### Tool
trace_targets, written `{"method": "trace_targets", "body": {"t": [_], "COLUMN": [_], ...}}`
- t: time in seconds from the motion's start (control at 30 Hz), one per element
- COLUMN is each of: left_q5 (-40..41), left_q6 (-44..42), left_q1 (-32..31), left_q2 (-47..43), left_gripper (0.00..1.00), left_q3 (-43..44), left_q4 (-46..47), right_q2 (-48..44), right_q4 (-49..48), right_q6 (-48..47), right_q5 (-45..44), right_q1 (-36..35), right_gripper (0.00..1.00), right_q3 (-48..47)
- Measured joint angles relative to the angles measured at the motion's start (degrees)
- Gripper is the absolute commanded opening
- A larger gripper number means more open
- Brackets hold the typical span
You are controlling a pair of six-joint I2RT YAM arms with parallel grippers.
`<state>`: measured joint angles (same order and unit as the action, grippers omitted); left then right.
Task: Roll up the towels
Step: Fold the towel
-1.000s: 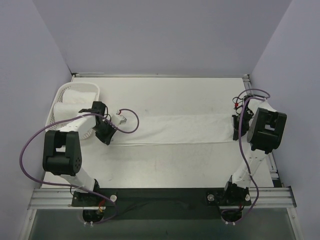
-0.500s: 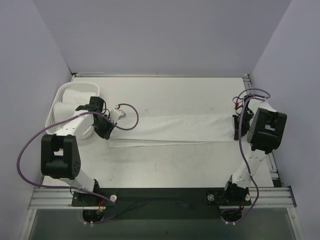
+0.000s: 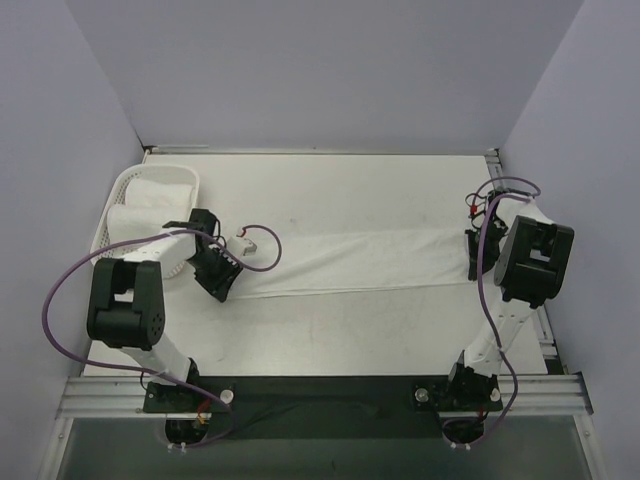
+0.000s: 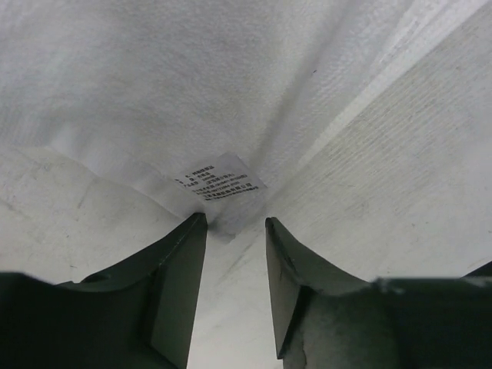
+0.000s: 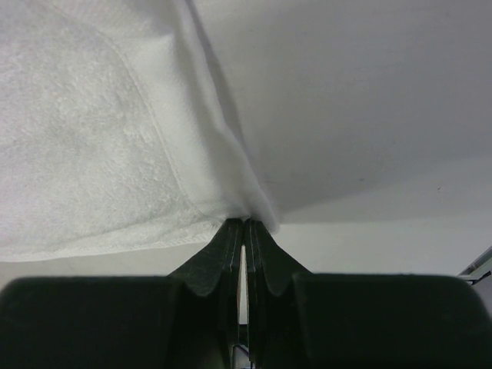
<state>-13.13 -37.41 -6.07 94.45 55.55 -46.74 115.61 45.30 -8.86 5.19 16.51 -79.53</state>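
A long white towel (image 3: 360, 258) lies stretched flat across the table from left to right. My left gripper (image 3: 222, 283) is at its near-left corner. In the left wrist view the jaws (image 4: 235, 221) are open. The towel's corner (image 4: 192, 77) with a small printed label (image 4: 219, 183) lies just ahead of the fingertips, not gripped. My right gripper (image 3: 470, 258) is at the towel's right end. In the right wrist view it (image 5: 244, 223) is shut on the towel's edge (image 5: 92, 115), which is lifted slightly off the table.
A white basket (image 3: 120, 180) stands at the far left and holds two rolled white towels (image 3: 160, 195). Purple cables loop from both arms. Walls close the table on three sides. A rail runs along the right edge.
My left gripper moved slightly away from the basket, at the towel's near-left corner. The towel's left end shifted a little to the right. The right arm has not moved.
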Motion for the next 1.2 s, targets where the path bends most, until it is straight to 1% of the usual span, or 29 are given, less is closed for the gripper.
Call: {"method": "trace_targets", "body": {"t": [0.03, 0.07, 0.17, 0.2, 0.3, 0.37, 0.43, 0.5, 0.6, 0.7, 0.9, 1.07, 1.13, 1.2], "left_q5": [-0.24, -0.48, -1.03, -1.29, -2.27, -3.08, -3.72, -3.91, -3.87, -3.76, -2.91, -1.99, -1.75, -1.38], "left_q6": [0.09, -0.07, -0.57, -0.66, -0.72, -0.48, 0.24, 1.51, 3.65, 5.68, 8.44, 9.64, 9.94, 10.10], "left_q1": [0.02, 0.09, 0.74, 1.03, 1.60, 1.68, 1.68, 1.66, 1.68, 1.68, 1.68, 1.79, 1.90, 2.01], "left_q2": [-0.15, -0.22, -0.55, -0.83, -2.82, -3.96, -4.37, -4.17, -2.62, 0.98, 8.02, 12.22, 13.14, 14.08], "left_gripper": [0.58, 0.59, 0.60, 0.60, 0.60, 0.60, 0.60, 0.60, 0.59, 0.59, 0.59, 0.63, 0.63, 0.62], "left_q3": [0.02, 0.28, 2.56, 3.85, 8.33, 11.34, 13.70, 14.99, 15.91, 17.44, 20.52, 22.53, 22.62, 22.69], "left_q4": [-0.33, -0.79, -2.82, -3.87, -5.51, -5.90, -5.73, -4.92, -3.74, -1.86, 1.31, 3.10, 3.48, 3.76], "right_q2": [-0.02, -0.02, -0.11, -0.24, -1.44, -2.91, -4.85, -6.82, -8.31, -7.50, 0.07, 6.80, 8.83, 10.08], "right_q4": [0.04, 0.15, 0.35, 0.57, 1.92, 3.28, 4.35, 5.44, 6.91, 7.30, 6.25, 4.96, 4.94, 4.63], "right_q6": [-0.09, -0.24, -0.55, -0.70, -1.44, -1.86, -2.16, -2.71, -3.67, -4.15, -4.28, -4.28, -4.28, -4.26], "right_q5": [0.11, 0.22, 0.98, 1.60, 3.52, 4.96, 6.47, 7.72, 8.48, 8.85, 10.67, 12.55, 13.27, 13.66], "right_q1": [0.00, 0.00, 0.20, 0.35, 0.79, 1.18, 1.53, 1.97, 2.75, 3.32, 3.32, 2.64, 2.14, 1.44], "right_gripper": [0.01, 0.03, 0.15, 0.22, 0.32, 0.35, 0.41, 0.45, 0.45, 0.45, 0.41, 0.46, 0.46, 0.44], "right_q3": [-0.02, -0.09, -0.61, -0.96, -2.56, -4.07, -5.70, -7.37, -10.84, -15.67, -25.99, -28.02, -28.02, -28.02]}}
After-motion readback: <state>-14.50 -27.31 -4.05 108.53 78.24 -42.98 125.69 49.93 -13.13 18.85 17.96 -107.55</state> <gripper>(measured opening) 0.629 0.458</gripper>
